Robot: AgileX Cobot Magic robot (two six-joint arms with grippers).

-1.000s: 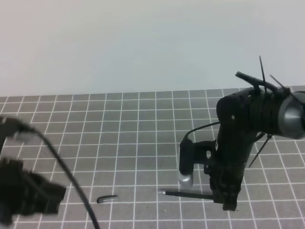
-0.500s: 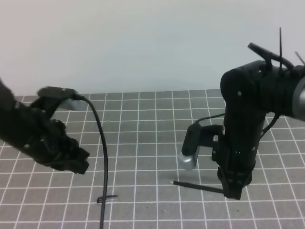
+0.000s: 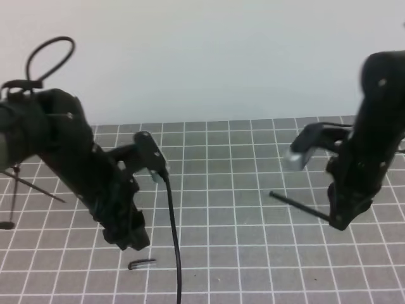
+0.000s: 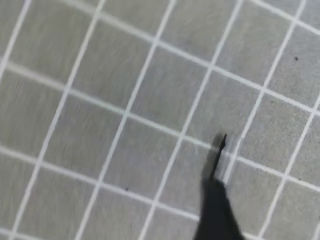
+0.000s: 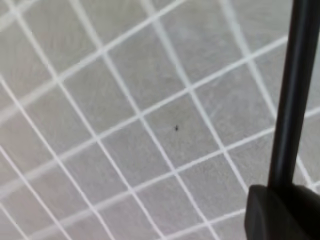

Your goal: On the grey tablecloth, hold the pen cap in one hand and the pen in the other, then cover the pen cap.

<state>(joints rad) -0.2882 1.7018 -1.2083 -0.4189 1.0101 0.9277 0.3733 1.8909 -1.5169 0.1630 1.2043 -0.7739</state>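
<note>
**Pen raised at right, cap lying on the cloth at lower left**

Pale blank wall fills the upper half of the high view; below it spreads the grey tablecloth (image 3: 215,190) with its white grid. At left of frame, the left gripper (image 3: 130,237) hangs low over the cloth, and whether its jaws stand apart or together cannot be told from these views. Just below it, near the bottom edge, the pen cap (image 3: 142,263) lies flat on the cloth, apart from the gripper. A black cable (image 3: 172,234) droops past the cap. At right of frame, the right gripper (image 3: 338,218) is clamped on the pen (image 3: 297,207), which juts leftward above the cloth.
</note>
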